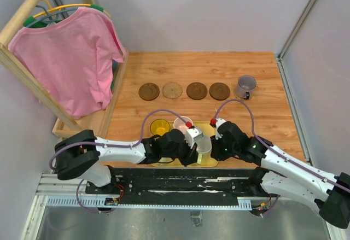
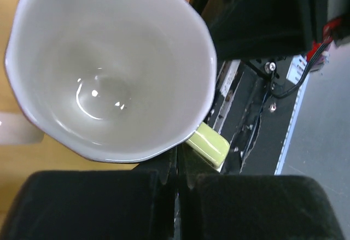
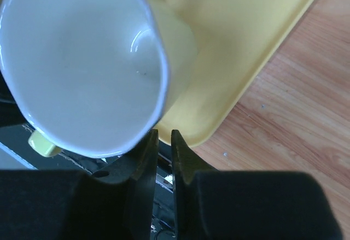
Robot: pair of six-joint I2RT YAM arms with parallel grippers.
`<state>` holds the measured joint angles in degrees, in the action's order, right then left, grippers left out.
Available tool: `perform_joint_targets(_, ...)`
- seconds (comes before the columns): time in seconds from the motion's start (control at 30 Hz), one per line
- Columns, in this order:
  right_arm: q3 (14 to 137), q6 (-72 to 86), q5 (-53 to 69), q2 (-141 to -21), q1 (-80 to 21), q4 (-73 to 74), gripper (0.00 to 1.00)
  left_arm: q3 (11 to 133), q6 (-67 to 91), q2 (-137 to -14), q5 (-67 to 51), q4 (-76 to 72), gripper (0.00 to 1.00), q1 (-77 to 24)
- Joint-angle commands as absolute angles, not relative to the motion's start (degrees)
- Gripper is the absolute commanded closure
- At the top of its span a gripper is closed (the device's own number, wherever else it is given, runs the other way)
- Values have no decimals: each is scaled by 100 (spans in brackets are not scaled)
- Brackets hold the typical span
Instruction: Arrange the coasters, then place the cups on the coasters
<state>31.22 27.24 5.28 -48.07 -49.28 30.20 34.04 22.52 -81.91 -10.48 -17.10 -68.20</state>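
Observation:
Four brown coasters (image 1: pixel 172 90) lie in a row at the back of the table. To their right stands a grey-purple cup (image 1: pixel 245 87). The yellow cup (image 1: pixel 160 126) and pink cup (image 1: pixel 182 123) stand on the tray. A white cup (image 1: pixel 203 146) (image 2: pixel 109 70) (image 3: pixel 82 59) with a pale green handle (image 2: pixel 208 144) stands upright between my two grippers. My left gripper (image 1: pixel 194 144) (image 2: pixel 179 152) is shut, with its tips against the cup's outer wall beside the handle and nothing between them. My right gripper (image 1: pixel 214 141) (image 3: pixel 162 133) sits at the cup's other side. A narrow empty gap separates its jaws.
The yellow tray (image 1: pixel 213 161) (image 3: pixel 240 48) lies at the near edge of the wooden table (image 3: pixel 295 120). A pink shirt (image 1: pixel 71 59) hangs on a wooden rack at the left. A white wall (image 1: pixel 317 59) bounds the right side. A black rail (image 1: pixel 180 182) runs along the front.

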Motion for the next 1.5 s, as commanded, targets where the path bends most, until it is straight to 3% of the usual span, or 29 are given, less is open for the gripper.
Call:
perform_joint_targets(0.0,3260,2528,323,-4931,-5040,2713,84,3717,2084,-8719,-1311,-2082,99,-6978)
perform_joint_targets(0.17,3502,2464,-195,-4964,-5040,3114,84,3938,2016,-9067,-1231,-2170,99,-6980)
perform_joint_targets(0.5,3915,2816,-664,-4102,-5041,4142,70,4029,1828,-8793,-971,-1763,82,-6988)
perform_joint_targets(0.7,3941,3032,-426,-3749,-5046,4316,47,3806,1826,-8280,-747,-1480,54,-6987)
perform_joint_targets(0.8,3892,3123,-318,-3727,-5060,4299,31,3759,1799,-7967,-564,-1257,52,-6990)
perform_joint_targets(0.9,3861,3183,-261,-3771,-5103,4195,25,3754,1745,-7480,-341,-955,51,-6987)
perform_joint_targets(1.03,3900,3222,-297,-3975,-5194,4039,22,3745,1682,-6781,151,-622,44,-6988)
perform_joint_targets(1.27,3981,3294,-578,-4594,-5486,3684,21,3652,1725,-5737,1714,-130,22,-6991)
perform_joint_targets(1.47,4092,3476,-1118,-5241,-5811,3613,24,3569,1779,-5386,2963,205,14,-6979)
